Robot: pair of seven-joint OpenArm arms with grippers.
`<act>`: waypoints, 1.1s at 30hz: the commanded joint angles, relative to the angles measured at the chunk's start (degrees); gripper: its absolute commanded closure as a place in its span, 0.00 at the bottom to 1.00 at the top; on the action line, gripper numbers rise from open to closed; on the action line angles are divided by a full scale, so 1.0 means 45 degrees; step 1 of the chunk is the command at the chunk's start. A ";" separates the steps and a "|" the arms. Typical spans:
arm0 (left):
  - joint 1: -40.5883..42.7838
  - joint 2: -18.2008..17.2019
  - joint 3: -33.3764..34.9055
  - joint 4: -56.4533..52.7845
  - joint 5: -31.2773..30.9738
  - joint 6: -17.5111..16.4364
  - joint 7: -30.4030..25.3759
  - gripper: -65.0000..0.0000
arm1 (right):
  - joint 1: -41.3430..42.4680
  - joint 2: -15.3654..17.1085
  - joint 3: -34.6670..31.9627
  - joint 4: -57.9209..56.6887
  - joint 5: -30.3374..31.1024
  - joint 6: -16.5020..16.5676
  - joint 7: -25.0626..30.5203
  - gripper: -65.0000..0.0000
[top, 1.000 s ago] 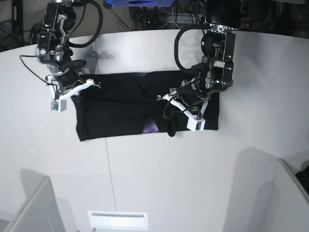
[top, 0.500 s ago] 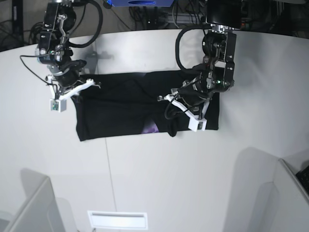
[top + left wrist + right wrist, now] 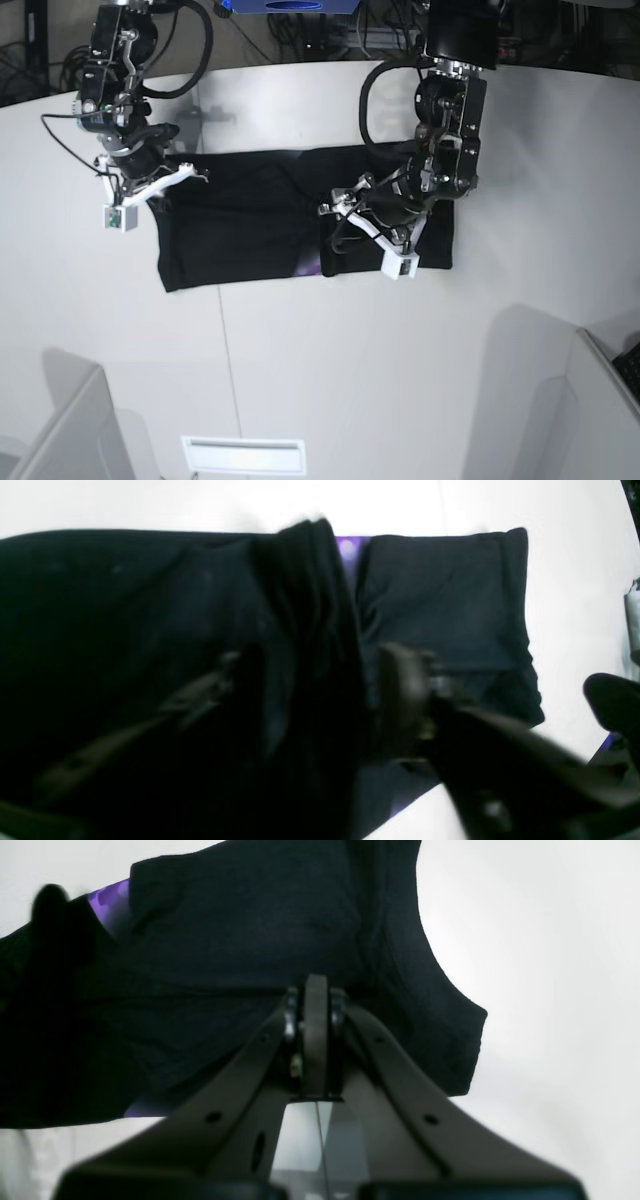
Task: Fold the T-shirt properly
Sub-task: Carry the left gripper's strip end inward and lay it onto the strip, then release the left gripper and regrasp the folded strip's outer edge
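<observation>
T-shirt point(image 3: 250, 215) beneath left pincer point(image 3: 365, 228)

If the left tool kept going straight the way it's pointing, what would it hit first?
Probably the black cotton T-shirt itself: the left tool points down at its raised fold, though depth is unclear.

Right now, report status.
Left gripper jaws spread over T-shirt. Right gripper jaws shut at its edge. Table: nothing in the way.
</observation>
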 commanded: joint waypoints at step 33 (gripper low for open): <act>0.4090 -0.2988 -0.7369 0.2825 -0.0093 -0.0205 -0.0190 1.00 | 0.4875 0.1926 -0.0085 -0.5084 0.2521 0.0037 -0.2246 0.25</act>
